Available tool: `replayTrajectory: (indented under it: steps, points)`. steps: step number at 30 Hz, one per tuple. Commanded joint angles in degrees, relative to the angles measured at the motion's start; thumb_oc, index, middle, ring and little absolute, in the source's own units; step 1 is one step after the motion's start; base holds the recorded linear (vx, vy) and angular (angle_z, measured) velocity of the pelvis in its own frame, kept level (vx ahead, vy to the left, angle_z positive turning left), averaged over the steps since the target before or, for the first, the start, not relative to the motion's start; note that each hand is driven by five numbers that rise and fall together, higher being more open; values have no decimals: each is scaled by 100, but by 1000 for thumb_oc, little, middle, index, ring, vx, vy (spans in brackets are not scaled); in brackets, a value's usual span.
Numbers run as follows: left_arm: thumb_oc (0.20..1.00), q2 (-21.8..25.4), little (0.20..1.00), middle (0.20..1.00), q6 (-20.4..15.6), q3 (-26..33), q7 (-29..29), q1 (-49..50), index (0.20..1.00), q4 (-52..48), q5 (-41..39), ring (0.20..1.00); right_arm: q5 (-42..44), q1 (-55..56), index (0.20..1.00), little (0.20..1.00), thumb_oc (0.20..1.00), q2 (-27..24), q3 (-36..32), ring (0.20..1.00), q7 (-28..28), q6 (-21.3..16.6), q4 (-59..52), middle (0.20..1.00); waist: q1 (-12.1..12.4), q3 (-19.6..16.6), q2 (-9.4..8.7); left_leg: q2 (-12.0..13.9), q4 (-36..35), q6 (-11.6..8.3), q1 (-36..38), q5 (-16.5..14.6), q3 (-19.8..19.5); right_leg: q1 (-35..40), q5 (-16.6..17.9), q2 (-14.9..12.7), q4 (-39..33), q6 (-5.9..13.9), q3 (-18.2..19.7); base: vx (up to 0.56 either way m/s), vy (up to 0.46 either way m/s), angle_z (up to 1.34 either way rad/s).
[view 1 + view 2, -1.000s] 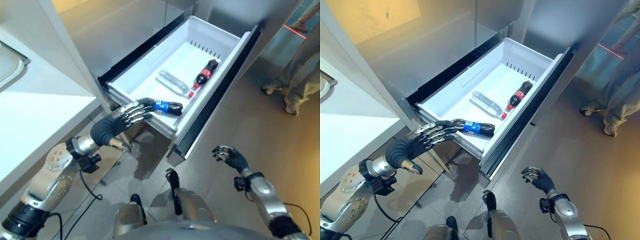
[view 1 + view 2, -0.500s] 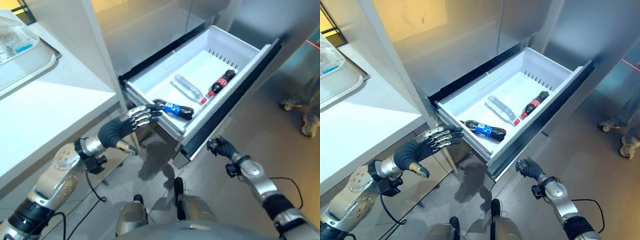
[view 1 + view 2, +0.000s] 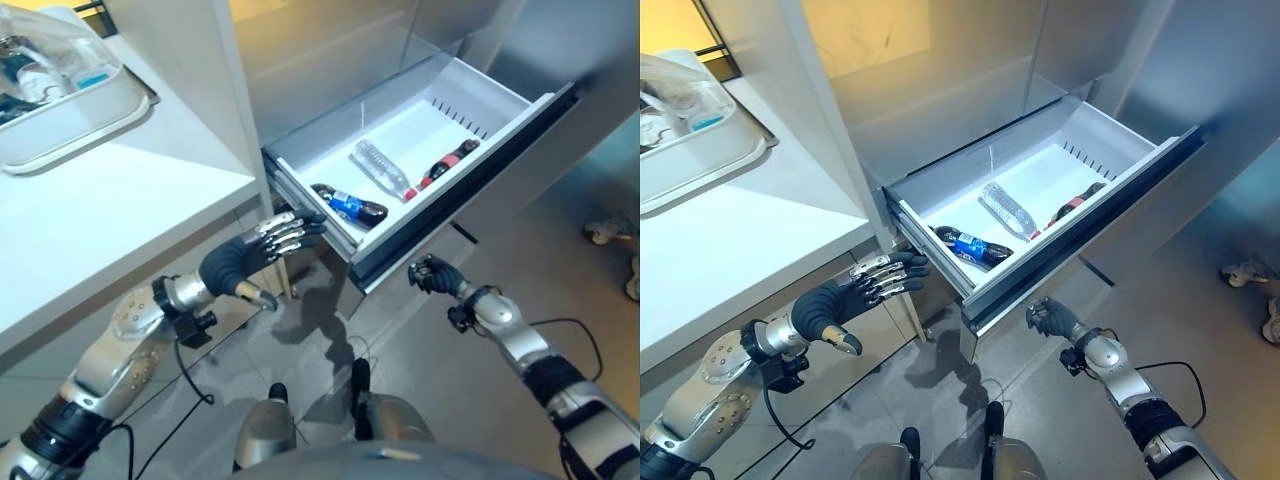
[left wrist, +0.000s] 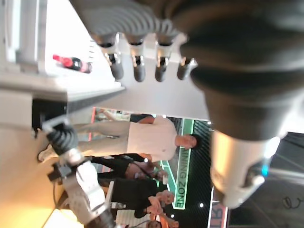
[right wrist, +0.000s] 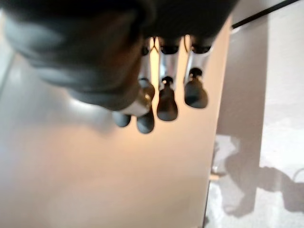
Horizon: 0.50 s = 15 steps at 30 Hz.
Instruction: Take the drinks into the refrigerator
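Below the drawer (image 3: 940, 195) front, the right hand (image 3: 1050, 318) has risen with curled, empty fingers while the left hand (image 3: 855, 293), outstretched, has released the dark bottle (image 3: 973, 247), so closing looks next

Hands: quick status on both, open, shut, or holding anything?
Left hand: open, fingers straight, holding nothing, beside the drawer corner.
Right hand: fingers curled, holding nothing, just below the drawer's front panel.

Three bottles lie in the open drawer (image 3: 500, 95): blue-labelled bottle (image 3: 350, 205) nearest me, clear bottle (image 3: 381, 169) behind it, red-capped bottle (image 3: 447, 162) to their right. Tray (image 3: 80, 110) sits on the counter (image 3: 110, 205) at my left.
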Motion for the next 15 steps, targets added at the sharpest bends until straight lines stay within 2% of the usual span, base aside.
replayTrajectory:
  steps: [1,9,15]
  points:
    - [1000,-35,1000,1000,-285,-201,51,-170,1000,-407,-128,1000,-122,-1210,200,200,200,305,235,200,20,-383,-97,200,358,-62,-7,-283,-73,305,70,-311,-300,-98,-588,-228,876,500,-67,-7,-11,12]
    - [1000,-41,1000,1000,-253,-235,108,-151,1000,-507,-134,1000,-155,-1695,200,200,200,643,524,200,-12,-295,377,200,549,-23,40,-306,-156,291,45,-221,-490,-80,-606,-292,901,472,-260,-1,-7,17]
    - [1000,-25,1000,1000,-234,-189,135,-99,1000,-532,-91,1000,-46,-1580,200,200,200,611,421,200,-62,-302,322,200,623,-4,66,-313,-289,265,36,-104,-642,-52,-620,-312,864,453,-413,-6,-4,19]
